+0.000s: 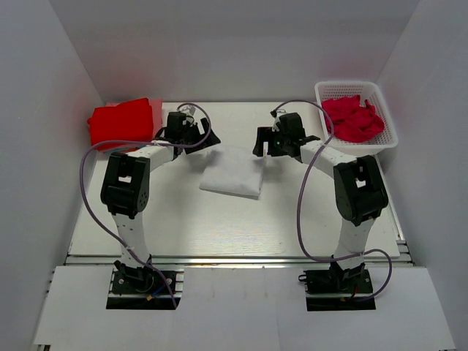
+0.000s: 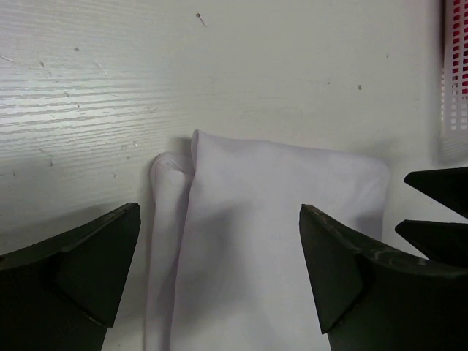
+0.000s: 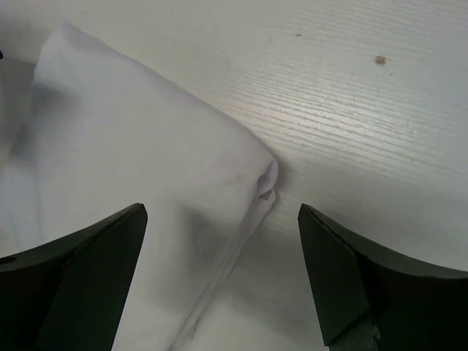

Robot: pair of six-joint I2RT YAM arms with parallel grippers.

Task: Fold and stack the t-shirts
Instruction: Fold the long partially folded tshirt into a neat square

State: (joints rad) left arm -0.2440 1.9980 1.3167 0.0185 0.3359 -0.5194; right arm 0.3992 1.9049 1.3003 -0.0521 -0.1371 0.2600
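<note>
My left tool (image 1: 196, 134) and right tool (image 1: 261, 144) hang released over the folded white t-shirt (image 1: 232, 174), not yet stacked on the red pile (image 1: 121, 123) to its left; crumpled shirts (image 1: 353, 119) wait in the basket (image 1: 349, 86) to its right.

Two arms stand on one table (image 1: 219, 227): the left arm (image 1: 126, 186) and the right arm (image 1: 360, 190). Each carries one gripper, so there are two, the left gripper (image 2: 219, 234) and the right gripper (image 3: 219, 234). Each gripper has two fingers (image 2: 80, 270), four in all.

One folded white t-shirt (image 1: 232, 174) lies between the two pairs of fingers. One stack of folded red cloth (image 1: 121, 122) sits out beyond the left fingers; its pieces cannot be counted. One white basket (image 1: 355, 86) stands beyond the right fingers and holds one crumpled red heap (image 1: 352, 119), whose number of garments cannot be told.
</note>
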